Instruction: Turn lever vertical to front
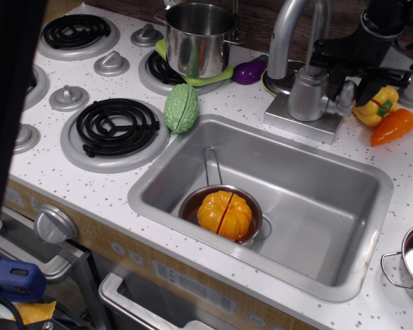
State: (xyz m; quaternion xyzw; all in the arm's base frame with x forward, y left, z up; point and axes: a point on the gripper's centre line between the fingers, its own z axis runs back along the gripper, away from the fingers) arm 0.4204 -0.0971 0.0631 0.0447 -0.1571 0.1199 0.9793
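The grey faucet body (pixel 306 93) stands behind the sink, with its tall curved spout (pixel 289 27) rising above it. The lever (pixel 344 100) juts from the body's right side; only its stub and lower part show, and the paddle's upper part is hidden behind my gripper. My black gripper (pixel 345 72) comes in from the top right and hangs over the lever. One finger (pixel 325 56) is at the faucet body's side and the other (pixel 369 77) is to the lever's right. The jaws stand apart, straddling the lever.
The sink (pixel 372 179) holds a small pan with an orange pumpkin (pixel 224 213). A yellow pepper (pixel 384 103) and an orange one (pixel 394 126) lie right of the faucet. A green gourd (pixel 181 106), a steel pot (pixel 198 38), an eggplant (pixel 249 71) and burners (pixel 117 126) are to the left.
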